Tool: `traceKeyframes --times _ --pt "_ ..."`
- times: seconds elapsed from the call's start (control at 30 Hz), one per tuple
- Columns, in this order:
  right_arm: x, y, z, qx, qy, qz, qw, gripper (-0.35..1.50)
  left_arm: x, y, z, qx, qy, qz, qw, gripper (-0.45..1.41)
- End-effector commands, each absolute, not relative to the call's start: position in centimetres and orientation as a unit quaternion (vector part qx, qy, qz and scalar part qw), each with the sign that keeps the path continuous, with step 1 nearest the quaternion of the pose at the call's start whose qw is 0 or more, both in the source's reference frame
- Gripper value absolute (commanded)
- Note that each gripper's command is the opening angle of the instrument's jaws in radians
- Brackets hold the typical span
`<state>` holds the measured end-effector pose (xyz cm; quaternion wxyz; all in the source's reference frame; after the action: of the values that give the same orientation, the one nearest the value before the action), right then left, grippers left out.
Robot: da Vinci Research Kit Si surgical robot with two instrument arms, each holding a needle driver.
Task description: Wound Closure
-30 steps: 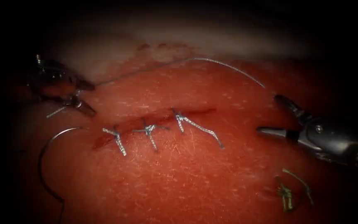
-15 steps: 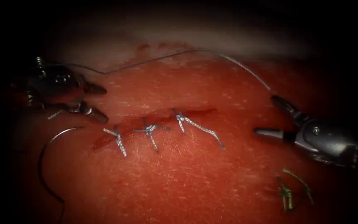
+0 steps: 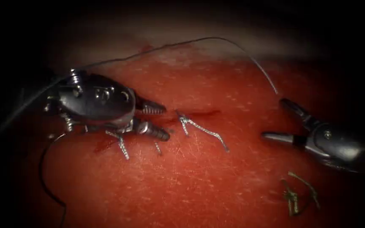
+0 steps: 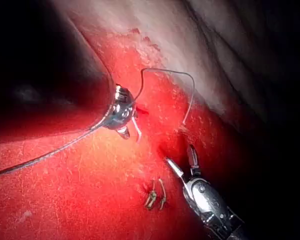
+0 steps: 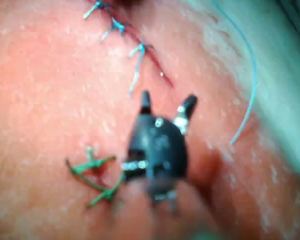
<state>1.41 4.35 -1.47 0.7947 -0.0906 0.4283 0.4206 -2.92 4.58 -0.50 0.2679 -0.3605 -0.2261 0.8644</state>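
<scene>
My left tool (image 3: 162, 121) hovers over the cut (image 3: 203, 112) in the tissue (image 3: 199, 181), jaws open and holding nothing, and it covers part of the two left stitches. The third stitch (image 3: 184, 120) lies just right of the jaws, with a long tail. The thread (image 3: 208, 39) drapes over the left tool's wrist and arcs across to a free end near my right tool (image 3: 272, 118). That tool is open and empty right of the cut, also seen as the right tool (image 5: 167, 100) with the stitches (image 5: 115, 25) beyond it. The curved needle (image 3: 42, 169) lies free on the tissue at far left.
Cut green thread ends (image 3: 296, 194) lie on the tissue below the right tool, also seen as green thread ends (image 5: 95, 175) and green thread ends (image 4: 155, 196). Pale tissue edge (image 3: 233, 46) runs along the back. The right tool (image 4: 182, 162) and the thread (image 4: 165, 71) appear in the left wrist view.
My left tool has moved right from the left edge to over the cut, hiding the left stitches. The thread's arc rose and now lies over its wrist. The right tool barely moved.
</scene>
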Motion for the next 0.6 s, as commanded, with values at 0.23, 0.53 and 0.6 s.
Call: traceKeyframes --times 0.23,0.53,0.6 --pt "1.46 4.25 -1.50 -0.081 0.417 0.419 0.803 1.47 -3.54 4.47 -0.62 -0.342 -0.140 0.910 0.187 0.47" --pt "1.49 4.22 -1.52 -0.081 0.413 0.417 0.806 1.47 -3.80 4.25 -0.39 -0.228 -0.051 0.972 0.031 0.42" --pt "1.49 4.22 -1.52 -0.081 0.413 0.417 0.806 1.47 -3.80 4.22 -0.32 -0.209 -0.046 0.977 0.012 0.41"
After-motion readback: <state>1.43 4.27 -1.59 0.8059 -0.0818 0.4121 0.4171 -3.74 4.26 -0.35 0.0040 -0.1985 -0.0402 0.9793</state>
